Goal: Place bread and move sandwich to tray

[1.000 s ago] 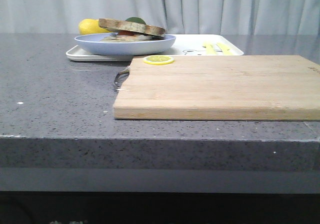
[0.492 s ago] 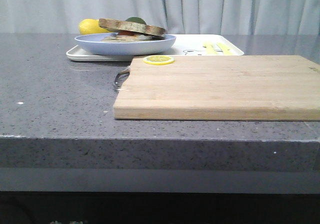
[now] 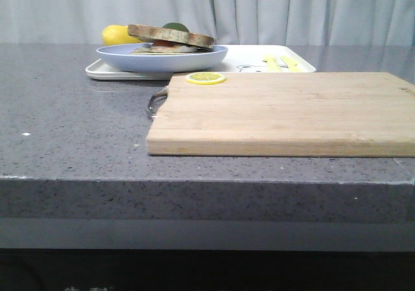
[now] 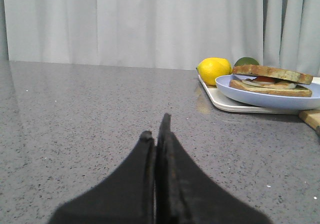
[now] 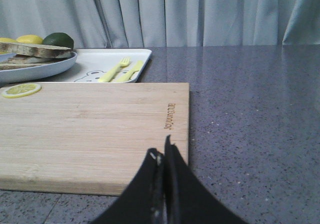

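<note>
Lemon slice (image 3: pixel 206 78) on cutting board (image 3: pixel 285 113) corner — both end effectors (image 4: pixel 156 134) (image 5: pixel 162 154) clenched, empty.

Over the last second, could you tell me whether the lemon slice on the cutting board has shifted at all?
No. The lemon slice sits at the same far-left corner of the cutting board in the front view, unchanged.
</note>
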Robot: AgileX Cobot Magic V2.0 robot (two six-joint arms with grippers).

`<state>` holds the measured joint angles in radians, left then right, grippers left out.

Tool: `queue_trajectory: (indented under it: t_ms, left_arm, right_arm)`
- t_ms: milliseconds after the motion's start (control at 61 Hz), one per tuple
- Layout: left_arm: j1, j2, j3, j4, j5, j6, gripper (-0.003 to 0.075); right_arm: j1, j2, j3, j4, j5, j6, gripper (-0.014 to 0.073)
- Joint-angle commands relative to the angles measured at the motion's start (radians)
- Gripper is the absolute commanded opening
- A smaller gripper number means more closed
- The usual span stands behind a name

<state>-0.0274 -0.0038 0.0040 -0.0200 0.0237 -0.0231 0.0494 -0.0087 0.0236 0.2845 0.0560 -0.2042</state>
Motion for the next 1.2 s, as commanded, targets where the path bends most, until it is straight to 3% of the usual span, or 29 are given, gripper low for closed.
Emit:
queue_trajectory:
  t_ms: [0, 508, 754, 1180]
  left_arm:
    - [-0.007, -0.021, 0.001, 0.002, -0.081, -0.008, -0.002]
    - [-0.007, -0.021, 0.001, 0.002, -0.081, -0.008, -0.002]
    - [-0.007, -0.021, 0.001, 0.002, -0.081, -0.008, -0.002]
    - [-0.007, -0.021, 0.001, 0.002, -0.081, -0.008, -0.002]
  right_arm:
    - [-0.011, -0.02, 0.001, -0.001, -0.103, -0.004, -0.0066]
    - [-0.02, -0.02, 0.001, -0.012, -0.115, 0.019, -0.0066]
    - [-0.02, -0.02, 0.001, -0.326, -0.162, 0.337, -0.0066]
    - [-0.02, -0.019, 0.001, -0.307, -0.159, 0.326, -0.0066]
